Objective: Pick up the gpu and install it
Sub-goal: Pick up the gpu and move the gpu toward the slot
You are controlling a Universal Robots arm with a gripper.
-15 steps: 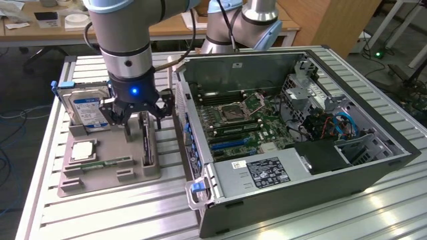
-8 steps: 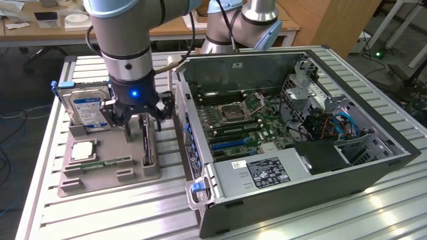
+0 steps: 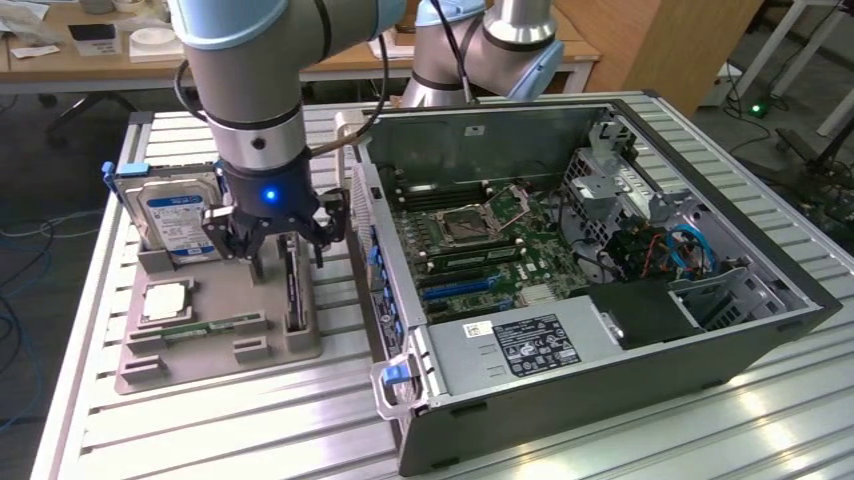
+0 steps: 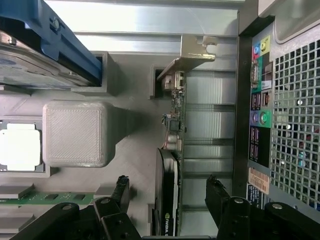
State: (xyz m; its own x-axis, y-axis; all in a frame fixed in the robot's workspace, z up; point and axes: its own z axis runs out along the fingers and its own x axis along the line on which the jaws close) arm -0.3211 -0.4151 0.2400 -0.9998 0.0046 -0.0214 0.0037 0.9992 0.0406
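Gripper of a single robot arm, poised low over a grey holder tray that rests on a slatted metal table beside an open computer case. The jaws are spread wide and grasp nothing.

The gpu, a thin dark circuit card, stands on edge in a slot of the tray, on the side nearest the case. In the wrist view a black fingertip stands on each side of the card, and each is clear of it. The card lies directly between the jaws, not off to either side.

Its long axis runs away from the fingers, parallel to the case's rear panel of ports. At its far end is a silvery metal bracket. The jaws straddle the opposite end, where a black cooler sits. They appear to face the card's two flat sides squarely.

The tray also holds an upright hard drive, a square processor chip and a green memory stick. All three lie on the side of the gpu away from the case, apart from the fingers.
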